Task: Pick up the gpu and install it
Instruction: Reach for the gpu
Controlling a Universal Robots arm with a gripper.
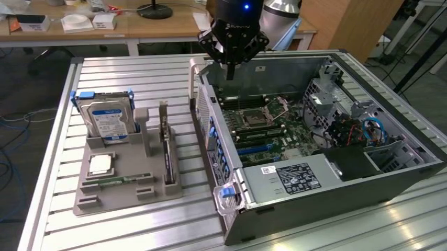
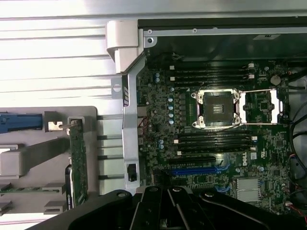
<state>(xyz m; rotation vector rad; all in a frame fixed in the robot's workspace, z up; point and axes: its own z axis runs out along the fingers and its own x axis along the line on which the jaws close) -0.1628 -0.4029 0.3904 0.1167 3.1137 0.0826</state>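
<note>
Gpu [image 1: 168, 157] upright in tray [image 1: 119, 201] slot, untouched; gripper [image 1: 231, 70] closed, empty, above case [image 1: 314, 204]; clean pick needs jaws squared across its top edge.

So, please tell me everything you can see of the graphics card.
The graphics card is a thin, flat board, dark in the exterior view and green along its edge in the wrist view. It stands on its long edge in a slot of the grey holder, with a grey metal bracket at one end. The holder lies on the slatted table, at the exterior view's left of the open computer case. The shut gripper hangs over the case, apart from the card.
</note>
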